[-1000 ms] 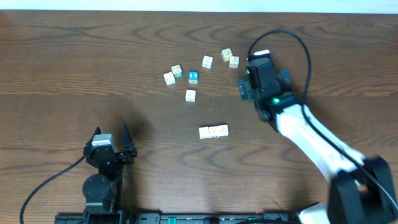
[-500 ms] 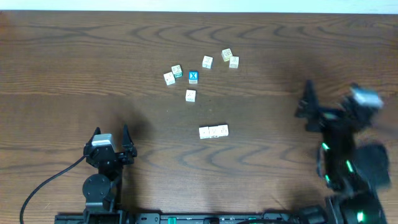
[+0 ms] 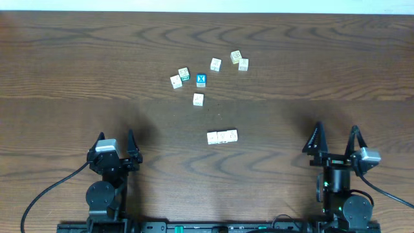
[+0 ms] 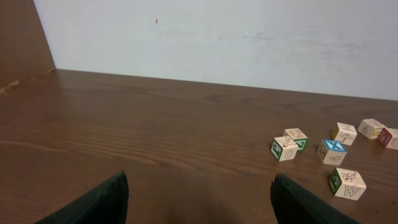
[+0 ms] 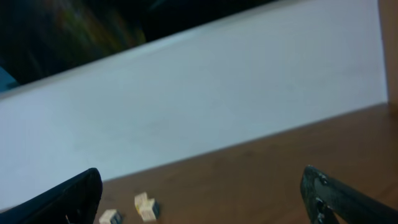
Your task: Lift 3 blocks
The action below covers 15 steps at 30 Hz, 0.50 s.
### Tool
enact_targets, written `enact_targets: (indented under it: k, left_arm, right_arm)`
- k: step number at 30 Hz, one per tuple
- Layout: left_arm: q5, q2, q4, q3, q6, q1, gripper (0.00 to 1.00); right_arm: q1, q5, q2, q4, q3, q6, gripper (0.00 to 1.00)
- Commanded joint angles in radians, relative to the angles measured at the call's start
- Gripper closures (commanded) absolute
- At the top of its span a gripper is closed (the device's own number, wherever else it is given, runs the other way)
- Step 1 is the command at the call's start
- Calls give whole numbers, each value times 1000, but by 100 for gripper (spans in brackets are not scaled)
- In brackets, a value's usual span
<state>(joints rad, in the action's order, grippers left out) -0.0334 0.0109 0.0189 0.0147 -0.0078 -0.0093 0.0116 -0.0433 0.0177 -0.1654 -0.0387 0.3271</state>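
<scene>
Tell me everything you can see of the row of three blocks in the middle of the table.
The row of three blocks sits on the dark wood table, apart from the scattered cubes beyond it. It is three small cream cubes, seemingly wooden, side by side and apparently touching. Any print is too small to make out. Only the table touches it.

I'm getting soft, even light on the overhead feed, sharp right across the worktop [image 3: 77,58], with only faint smudgy shadows beside the left hand [image 3: 115,134] and the right hand [image 3: 336,129]. The left wrist feed is crisp, with a mild sheen on the wood. The right wrist feed is smeared and soft, dark along its top, its cubes [image 5: 146,206] blurry.
</scene>
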Motion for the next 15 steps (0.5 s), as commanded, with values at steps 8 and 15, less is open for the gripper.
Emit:
enact_targets:
  k: [8, 15]
  left_arm:
    - [-39, -5, 48, -11, -12, -2, 27]
    - [-38, -5, 48, -11, -12, -2, 26]
  right_arm:
    - [10, -24, -13, 237, 34, -31, 1]
    - [9, -6, -13, 240, 34, -100, 1]
